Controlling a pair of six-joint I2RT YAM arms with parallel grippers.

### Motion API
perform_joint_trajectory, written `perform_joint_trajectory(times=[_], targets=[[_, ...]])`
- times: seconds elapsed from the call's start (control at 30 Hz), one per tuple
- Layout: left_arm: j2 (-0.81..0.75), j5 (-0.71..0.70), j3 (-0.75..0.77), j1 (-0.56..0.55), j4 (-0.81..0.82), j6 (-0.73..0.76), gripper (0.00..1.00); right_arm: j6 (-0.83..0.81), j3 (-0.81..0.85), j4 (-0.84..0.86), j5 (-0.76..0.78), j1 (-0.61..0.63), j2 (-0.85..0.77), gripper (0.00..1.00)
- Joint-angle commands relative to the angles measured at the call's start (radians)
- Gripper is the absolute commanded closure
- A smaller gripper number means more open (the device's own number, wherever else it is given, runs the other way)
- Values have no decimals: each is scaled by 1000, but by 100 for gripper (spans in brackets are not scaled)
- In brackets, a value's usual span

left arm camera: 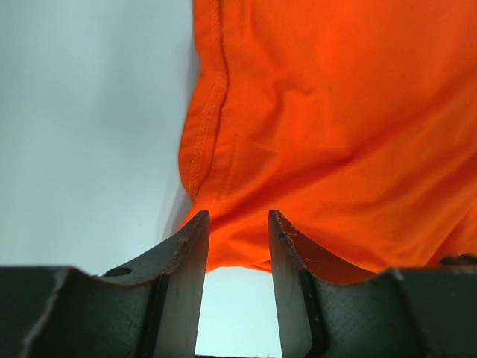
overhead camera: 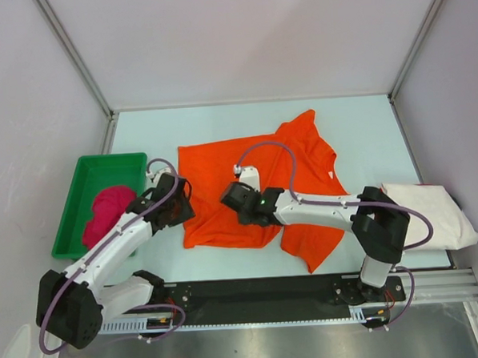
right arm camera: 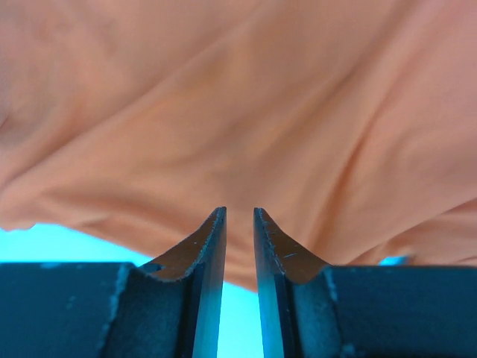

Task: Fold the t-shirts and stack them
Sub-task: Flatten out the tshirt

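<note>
The pale table (overhead camera: 365,132) carries three things, well apart from side to side. A bright orange t-shirt (overhead camera: 214,168) lies spread across the middle, partly doubled over, with one sleeve pointing toward the far edge. A green tray (overhead camera: 94,174) sits flat at the left edge, and an off-white t-shirt (overhead camera: 429,209) lies folded at the right edge – its outer side reaches the wall there.
</note>
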Motion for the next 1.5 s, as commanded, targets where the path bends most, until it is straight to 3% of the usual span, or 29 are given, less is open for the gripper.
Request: perform_joint_trajectory(times=[0.0,0.13,0.3,0.67,0.9,1.23,1.47], targets=[[40,6,-10,-7,41,-3,57,-76,18,-17,-2,-94,-2,74],[186,18,102,16,65,49,57,-146,14,-26,-15,-268,-45,74],[406,84,301,71,108,113,60,-205,39,-73,23,-384,-120,75],[864,134,677,130,104,221,67,-176,-113,-109,47,-407,-227,76],[936,145,751,197,147,237,77,-185,-119,-100,27,-407,-235,76],[1124,78,1079,213,10,297,74,-211,-87,-93,-15,-407,-236,76],[1240,19,1200,214,-85,296,77,-246,-47,-97,-12,-419,-227,76]])
